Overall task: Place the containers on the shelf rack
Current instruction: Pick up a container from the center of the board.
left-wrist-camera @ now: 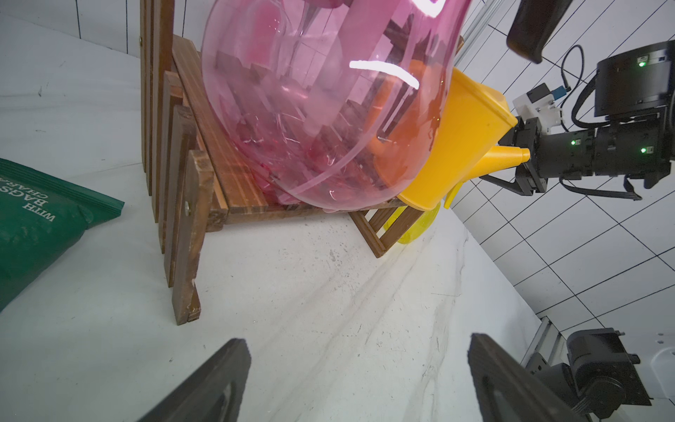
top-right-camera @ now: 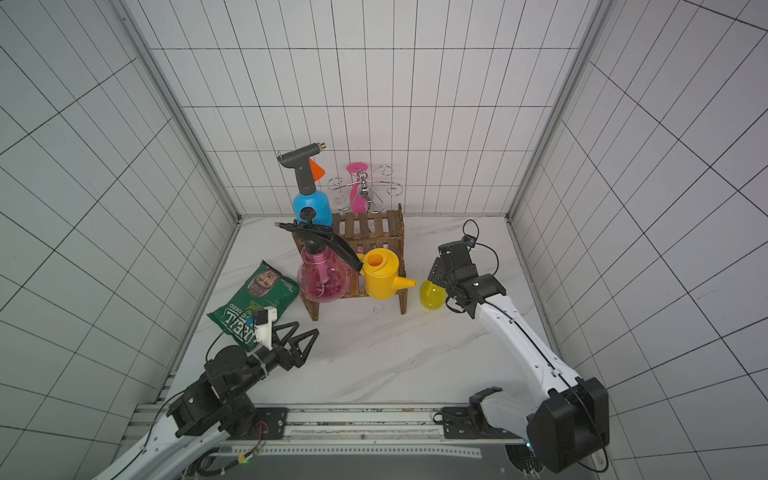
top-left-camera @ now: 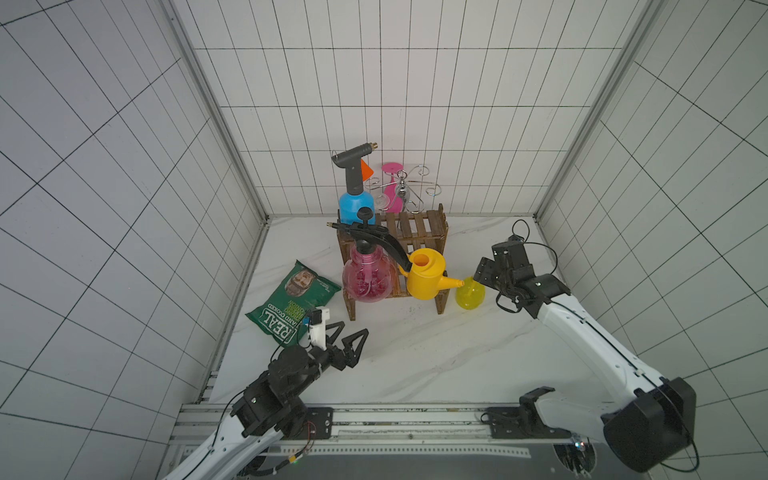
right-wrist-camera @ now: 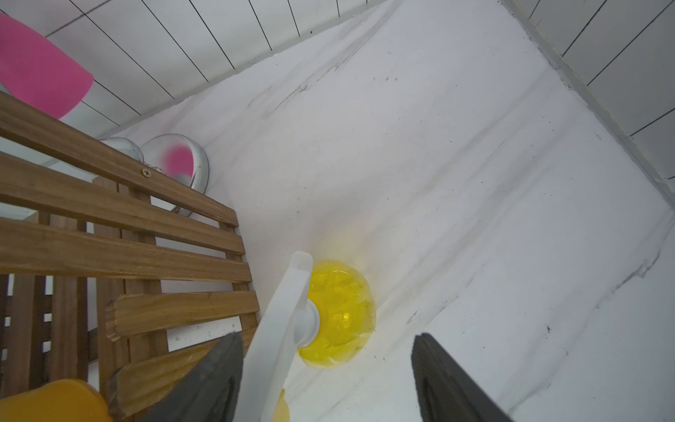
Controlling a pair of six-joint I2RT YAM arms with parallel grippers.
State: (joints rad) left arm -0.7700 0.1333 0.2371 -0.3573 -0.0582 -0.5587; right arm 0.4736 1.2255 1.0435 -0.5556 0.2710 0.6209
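Surface: white marbled table (top-left-camera: 415, 353), tiled walls around.
Shelf rack (top-left-camera: 419, 232): blue sprayer (top-left-camera: 353, 205) on upper tier; pink sprayer (top-left-camera: 368, 278) and yellow watering can (top-left-camera: 424, 278) on lower tier.
Yellow trigger bottle (top-left-camera: 470, 295): upright on table, just beside rack.
Right gripper (right-wrist-camera: 327, 338): above this bottle, jaws apart around its white head, no grip.
Left gripper (top-left-camera: 352, 328): jaws wide apart, empty, near green chip bag (top-left-camera: 286, 299).
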